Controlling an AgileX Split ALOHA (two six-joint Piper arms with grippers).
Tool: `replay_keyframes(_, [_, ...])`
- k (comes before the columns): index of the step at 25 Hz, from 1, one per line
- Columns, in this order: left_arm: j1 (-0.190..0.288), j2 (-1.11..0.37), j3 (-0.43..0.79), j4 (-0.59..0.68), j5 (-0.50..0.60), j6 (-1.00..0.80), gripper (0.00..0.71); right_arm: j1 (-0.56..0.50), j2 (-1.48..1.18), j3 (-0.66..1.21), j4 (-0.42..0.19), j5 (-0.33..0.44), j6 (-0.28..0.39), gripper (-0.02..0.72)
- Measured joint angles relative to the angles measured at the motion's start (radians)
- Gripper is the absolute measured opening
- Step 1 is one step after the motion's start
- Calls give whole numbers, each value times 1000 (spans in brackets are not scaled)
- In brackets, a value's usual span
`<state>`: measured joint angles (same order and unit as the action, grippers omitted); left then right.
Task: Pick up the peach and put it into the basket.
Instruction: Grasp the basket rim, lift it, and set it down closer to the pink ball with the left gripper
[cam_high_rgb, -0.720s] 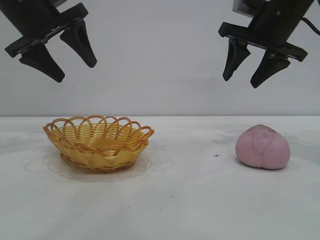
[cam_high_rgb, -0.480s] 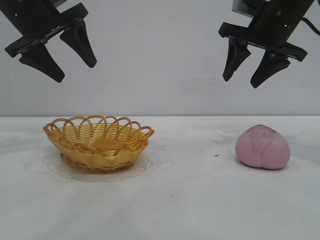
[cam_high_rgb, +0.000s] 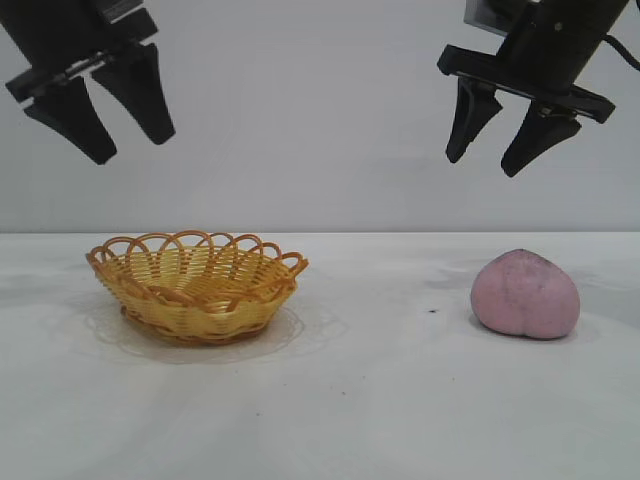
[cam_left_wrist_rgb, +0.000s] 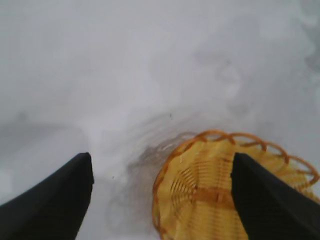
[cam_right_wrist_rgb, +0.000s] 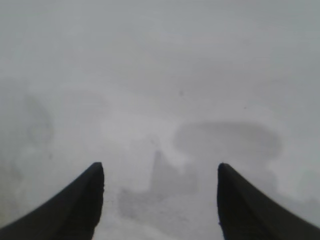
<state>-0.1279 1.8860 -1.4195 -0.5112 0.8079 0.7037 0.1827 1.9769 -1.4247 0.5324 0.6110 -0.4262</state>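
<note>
The pink-mauve peach (cam_high_rgb: 526, 295) rests on the white table at the right. The yellow wicker basket (cam_high_rgb: 196, 284) with an orange looped rim stands at the left and is empty; it also shows in the left wrist view (cam_left_wrist_rgb: 225, 195). My left gripper (cam_high_rgb: 130, 148) hangs open and empty high above the basket's left side. My right gripper (cam_high_rgb: 484, 166) hangs open and empty high above the table, just left of the peach. The peach does not show in the right wrist view, only bare table between the fingers (cam_right_wrist_rgb: 75, 205).
The white table (cam_high_rgb: 380, 400) stretches between basket and peach, with a small dark speck (cam_high_rgb: 432, 311) left of the peach. A plain grey wall stands behind.
My left gripper has turned and shifted slightly left above the basket. The right gripper, peach and basket have not moved.
</note>
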Motion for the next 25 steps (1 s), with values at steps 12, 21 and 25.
replay_keyframes(12, [-115,160,-278,311,301,-12,549,0,0,0,0,22,0,420])
replay_keyframes(21, [-148,316,-365,325,339,-22,549,0,0,0,0,28,0,420])
replay_keyframes(25, [-148,357,-369,327,337,-22,485,0,0,0,0,28,-2,420])
